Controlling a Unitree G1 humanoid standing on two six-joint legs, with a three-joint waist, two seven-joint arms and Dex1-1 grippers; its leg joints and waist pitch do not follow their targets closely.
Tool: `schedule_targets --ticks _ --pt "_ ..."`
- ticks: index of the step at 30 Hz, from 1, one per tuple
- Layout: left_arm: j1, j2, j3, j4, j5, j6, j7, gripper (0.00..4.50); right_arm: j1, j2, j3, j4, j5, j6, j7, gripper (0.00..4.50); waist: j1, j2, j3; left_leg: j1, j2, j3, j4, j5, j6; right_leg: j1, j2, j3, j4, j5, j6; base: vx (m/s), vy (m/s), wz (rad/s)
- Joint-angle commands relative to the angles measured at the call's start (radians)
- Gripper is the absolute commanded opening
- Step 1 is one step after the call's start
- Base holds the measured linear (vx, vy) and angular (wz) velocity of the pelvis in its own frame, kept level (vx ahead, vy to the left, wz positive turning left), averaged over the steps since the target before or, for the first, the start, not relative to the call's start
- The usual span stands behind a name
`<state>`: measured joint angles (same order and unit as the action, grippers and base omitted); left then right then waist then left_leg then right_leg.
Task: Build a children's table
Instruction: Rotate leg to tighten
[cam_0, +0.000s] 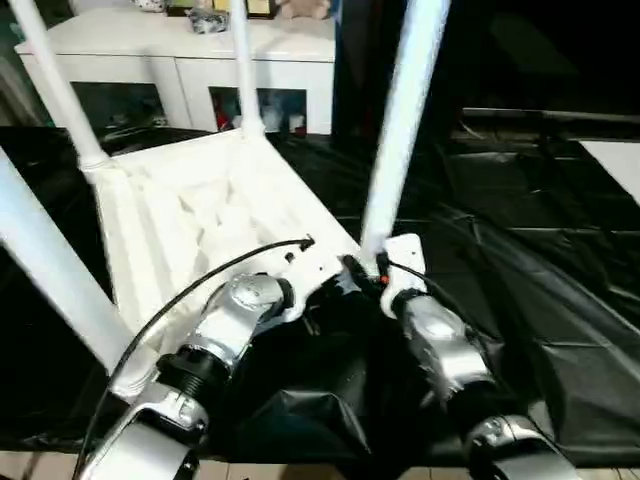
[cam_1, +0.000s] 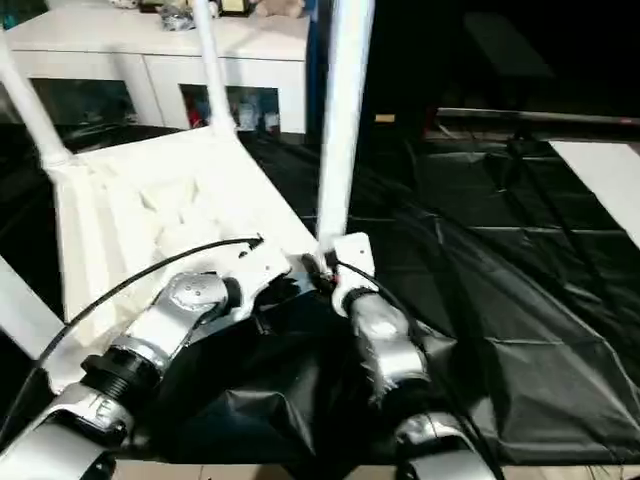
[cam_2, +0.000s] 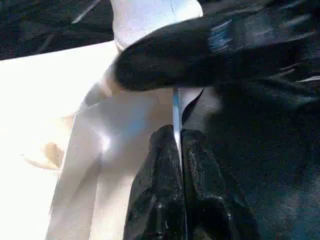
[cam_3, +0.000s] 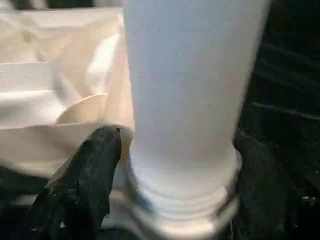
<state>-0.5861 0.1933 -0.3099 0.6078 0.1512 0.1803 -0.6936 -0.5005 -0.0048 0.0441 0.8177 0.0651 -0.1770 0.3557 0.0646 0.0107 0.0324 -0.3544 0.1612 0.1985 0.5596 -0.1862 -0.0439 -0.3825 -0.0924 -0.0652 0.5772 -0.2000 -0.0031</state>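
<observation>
The white tabletop (cam_0: 190, 215) lies upside down on the black sheet, ribbed underside up. Legs stand in its sockets: the far-left leg (cam_0: 55, 85), the far-right leg (cam_0: 243, 60), the near-left leg (cam_0: 45, 265) and the near-right leg (cam_0: 400, 120). My right gripper (cam_0: 372, 272) is at the base of the near-right leg, which stands between its fingers; one finger (cam_3: 90, 180) rests against the socket collar (cam_3: 180, 210). My left gripper (cam_2: 177, 132) is shut on the thin rim of the tabletop (cam_2: 176, 107) just beside that corner.
A black sheet (cam_0: 540, 260) covers the floor all round the table. A white cabinet with glass doors (cam_0: 180, 50) stands behind, with small items on top. A white panel (cam_0: 620, 160) lies at the far right.
</observation>
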Motion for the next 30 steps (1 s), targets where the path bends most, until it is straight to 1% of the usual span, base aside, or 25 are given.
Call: schedule_targets --ticks 1,2,3,4,5,6,8,9,11,12,13,14,15,16,17,18,19,20,21,23,24,25,28,29,30 --pt "0.042 0.01 0.0 0.03 0.004 -0.008 0.01 0.0 0.007 -0.003 0.052 -0.06 0.023 -0.008 0.131 3.84 0.004 -0.015 -0.034 0.005 0.072 -0.039 -0.077 -0.343 0.04 0.015 -0.078 0.05 -0.09 -0.413 -0.132 0.0 0.0 0.0" --pt "0.053 0.023 -0.002 0.01 -0.001 -0.006 -0.018 0.0 0.016 -0.036 0.066 -0.086 0.032 0.006 0.201 3.88 0.004 -0.017 -0.035 0.004 0.073 -0.038 -0.075 -0.339 0.048 0.02 -0.079 0.051 -0.089 -0.417 -0.136 0.0 0.0 0.0" --pt "0.058 0.029 -0.002 0.005 -0.003 -0.015 -0.03 0.0 0.019 -0.052 0.074 -0.093 0.029 0.005 0.226 3.88 0.003 -0.017 -0.034 0.001 0.072 -0.038 -0.074 -0.323 0.054 0.021 -0.079 0.05 -0.09 -0.423 -0.138 0.0 0.0 0.0" --pt "0.065 0.038 -0.003 -0.001 -0.008 -0.024 -0.049 0.0 0.023 -0.075 0.085 -0.101 0.026 0.0 0.264 3.88 0.002 -0.015 -0.034 -0.001 0.072 -0.039 -0.075 -0.317 0.054 0.023 -0.079 0.049 -0.089 -0.427 -0.139 0.0 0.0 0.0" --pt "0.071 0.046 -0.005 -0.007 -0.012 -0.033 -0.066 0.0 0.028 -0.094 0.093 -0.108 0.024 -0.002 0.299 3.88 0.002 -0.018 -0.035 -0.002 0.072 -0.038 -0.074 -0.306 0.057 0.023 -0.078 0.048 -0.089 -0.436 -0.135 0.0 0.0 0.0" --pt "0.081 0.062 -0.01 -0.017 -0.017 -0.047 -0.092 0.0 0.036 -0.124 0.102 -0.119 0.027 0.002 0.363 3.88 0.005 -0.015 -0.035 0.003 0.072 -0.035 -0.071 -0.302 0.06 0.02 -0.077 0.048 -0.092 -0.442 -0.135 0.0 0.0 0.0" --pt "0.087 0.071 -0.011 -0.026 -0.024 -0.049 -0.112 0.0 0.04 -0.141 0.109 -0.125 0.027 0.001 0.397 3.88 0.007 -0.016 -0.037 0.004 0.074 -0.033 -0.069 -0.278 0.064 0.021 -0.076 0.049 -0.087 -0.402 -0.151 0.0 0.0 0.0" --pt "0.101 0.092 -0.017 -0.05 -0.038 -0.057 -0.157 0.0 0.047 -0.172 0.119 -0.136 0.025 0.0 0.451 3.88 0.007 -0.014 -0.037 0.0 0.073 -0.034 -0.069 -0.264 0.067 0.024 -0.074 0.048 -0.083 -0.38 -0.161 0.0 0.0 0.0" --pt "0.114 0.112 -0.02 -0.077 -0.057 -0.053 -0.208 0.0 0.05 -0.195 0.124 -0.144 0.025 0.002 0.493 3.88 0.006 -0.015 -0.037 -0.002 0.074 -0.034 -0.069 -0.265 0.067 0.025 -0.073 0.047 -0.081 -0.38 -0.164 0.0 0.0 0.0" --pt "0.121 0.12 -0.018 -0.09 -0.069 -0.043 -0.232 0.0 0.051 -0.202 0.125 -0.149 0.026 0.003 0.511 3.88 0.006 -0.011 -0.041 0.001 0.076 -0.032 -0.067 -0.244 0.068 0.026 -0.072 0.048 -0.074 -0.335 -0.184 0.0 0.0 0.0" --pt "0.128 0.13 -0.021 -0.102 -0.082 -0.052 -0.264 0.0 0.052 -0.208 0.126 -0.154 0.031 0.008 0.528 3.88 0.007 -0.01 -0.042 0.002 0.077 -0.032 -0.066 -0.234 0.069 0.026 -0.071 0.048 -0.071 -0.306 -0.193 0.05 -0.005 0.01" --pt "0.141 0.147 -0.022 -0.131 -0.101 -0.049 -0.311 0.0 0.055 -0.219 0.13 -0.17 0.042 0.018 0.561 3.88 0.006 -0.009 -0.043 0.0 0.077 -0.031 -0.065 -0.214 0.073 0.029 -0.068 0.047 -0.064 -0.254 -0.21 0.05 -0.005 0.01" --pt "0.146 0.154 -0.023 -0.141 -0.107 -0.049 -0.328 0.0 0.056 -0.223 0.132 -0.176 0.046 0.022 0.572 3.88 0.006 -0.009 -0.043 -0.001 0.078 -0.031 -0.065 -0.208 0.077 0.031 -0.067 0.047 -0.061 -0.23 -0.217 0.0 0.0 0.0" --pt "0.158 0.17 -0.026 -0.166 -0.125 -0.058 -0.371 0.0 0.059 -0.232 0.138 -0.191 0.058 0.04 0.605 3.88 0.006 -0.008 -0.043 -0.001 0.077 -0.028 -0.063 -0.195 0.083 0.03 -0.065 0.047 -0.057 -0.191 -0.231 0.0 0.0 0.0" --pt "0.161 0.176 -0.027 -0.176 -0.131 -0.054 -0.385 0.0 0.06 -0.236 0.142 -0.195 0.058 0.042 0.614 3.88 0.008 -0.008 -0.046 0.001 0.079 -0.028 -0.06 -0.179 0.091 0.032 -0.064 0.046 -0.05 -0.144 -0.243 0.0 0.0 0.0" --pt "0.167 0.189 -0.03 -0.193 -0.14 -0.05 -0.41 0.0 0.063 -0.24 0.148 -0.203 0.06 0.048 0.631 3.88 0.011 -0.005 -0.046 0.002 0.08 -0.026 -0.059 -0.166 0.097 0.031 -0.062 0.045 -0.046 -0.111 -0.254 0.0 0.0 0.0" --pt "0.17 0.196 -0.032 -0.203 -0.144 -0.05 -0.423 0.0 0.066 -0.242 0.15 -0.209 0.064 0.054 0.644 3.88 0.012 -0.004 -0.047 0.002 0.081 -0.026 -0.059 -0.161 0.099 0.032 -0.061 0.044 -0.043 -0.099 -0.259 0.0 0.0 0.0" --pt "0.171 0.198 -0.033 -0.206 -0.145 -0.051 -0.426 0.0 0.067 -0.242 0.149 -0.211 0.066 0.056 0.649 3.88 0.018 -0.002 -0.049 0.007 0.082 -0.023 -0.056 -0.152 0.101 0.029 -0.06 0.044 -0.041 -0.078 -0.266 0.0 0.0 0.0" --pt "0.173 0.201 -0.031 -0.211 -0.147 -0.045 -0.427 0.0 0.071 -0.241 0.149 -0.216 0.075 0.064 0.666 3.88 0.023 -0.002 -0.05 0.008 0.082 -0.022 -0.055 -0.143 0.103 0.03 -0.06 0.045 -0.037 -0.056 -0.272 0.0 0.0 0.0" --pt "0.175 0.203 -0.03 -0.214 -0.148 -0.041 -0.429 0.0 0.073 -0.241 0.149 -0.218 0.078 0.066 0.675 3.88 0.028 -0.003 -0.047 0.008 0.082 -0.021 -0.056 -0.152 0.098 0.029 -0.061 0.046 -0.038 -0.06 -0.273 0.0 0.0 0.0" --pt "0.176 0.205 -0.028 -0.214 -0.145 -0.04 -0.427 0.0 0.076 -0.241 0.15 -0.218 0.076 0.061 0.679 3.6 0.027 -0.005 -0.047 0.005 0.082 -0.022 -0.057 -0.159 0.091 0.032 -0.063 0.046 -0.039 -0.074 -0.268 0.0 0.0 0.0" --pt "0.176 0.205 -0.028 -0.214 -0.145 -0.04 -0.427 0.0 0.076 -0.241 0.149 -0.218 0.076 0.061 0.68 3.54 0.027 -0.005 -0.047 0.005 0.081 -0.023 -0.057 -0.163 0.088 0.033 -0.064 0.046 -0.039 -0.083 -0.264 0.0 0.0 0.0" --pt "0.179 0.208 -0.026 -0.219 -0.146 -0.037 -0.43 0.0 0.079 -0.24 0.148 -0.218 0.078 0.064 0.689 3.48 0.026 -0.006 -0.045 0.006 0.08 -0.024 -0.059 -0.186 0.072 0.033 -0.066 0.047 -0.045 -0.133 -0.249 0.0 0.0 0.0" --pt "0.18 0.209 -0.026 -0.22 -0.146 -0.037 -0.431 0.0 0.079 -0.24 0.148 -0.219 0.08 0.066 0.691 3.35 0.026 -0.006 -0.044 0.007 0.08 -0.023 -0.059 -0.193 0.067 0.032 -0.066 0.048 -0.047 -0.145 -0.245 0.0 0.0 0.0" --pt "0.184 0.213 -0.024 -0.227 -0.147 -0.032 -0.436 0.0 0.081 -0.241 0.147 -0.222 0.085 0.071 0.698 3.12 0.026 -0.007 -0.045 0.005 0.08 -0.024 -0.06 -0.191 0.067 0.034 -0.067 0.048 -0.046 -0.147 -0.242 0.0 0.0 0.0"
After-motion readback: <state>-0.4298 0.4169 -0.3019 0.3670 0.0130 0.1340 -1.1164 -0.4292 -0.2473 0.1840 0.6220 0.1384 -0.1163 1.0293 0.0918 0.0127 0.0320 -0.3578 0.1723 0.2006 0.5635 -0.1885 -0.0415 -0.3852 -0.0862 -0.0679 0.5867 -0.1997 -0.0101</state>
